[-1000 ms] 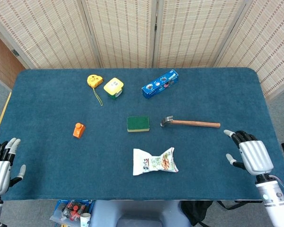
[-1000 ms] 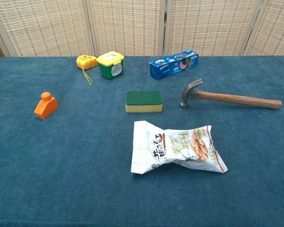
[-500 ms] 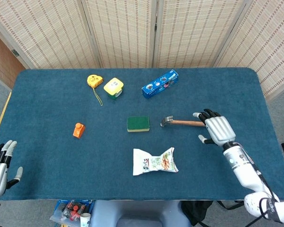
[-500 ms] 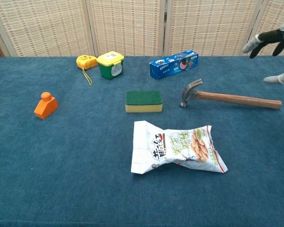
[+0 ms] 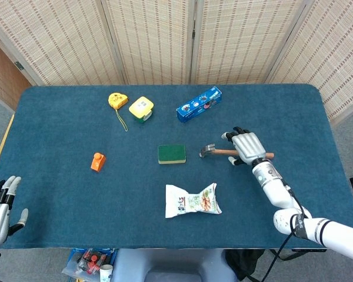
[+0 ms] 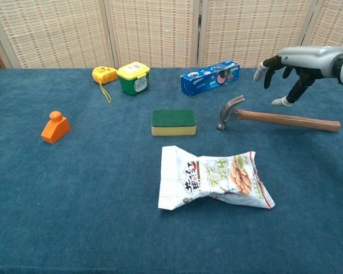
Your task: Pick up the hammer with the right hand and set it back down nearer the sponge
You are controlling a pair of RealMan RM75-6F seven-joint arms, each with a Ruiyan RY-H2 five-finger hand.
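Note:
The hammer (image 6: 274, 118) lies flat on the blue table, its metal head (image 5: 207, 151) pointing left and its wooden handle running right. The green and yellow sponge (image 5: 172, 154) (image 6: 174, 121) lies a short way left of the head. My right hand (image 5: 245, 145) (image 6: 294, 64) hovers open above the middle of the handle, fingers spread and pointing down-left, holding nothing. In the chest view there is a clear gap between the hand and the handle. My left hand (image 5: 0, 204) hovers open at the table's near left corner, outside the chest view.
A snack bag (image 5: 192, 200) lies in front of the sponge. A blue cookie box (image 5: 199, 103), a yellow-lidded green tub (image 5: 141, 108) and a yellow tape measure (image 5: 117, 101) sit at the back. An orange block (image 5: 97, 161) is at the left.
My right hand has travelled from the table's near right edge up and left, and now hovers over the hammer's handle. The hammer and the other objects have not moved.

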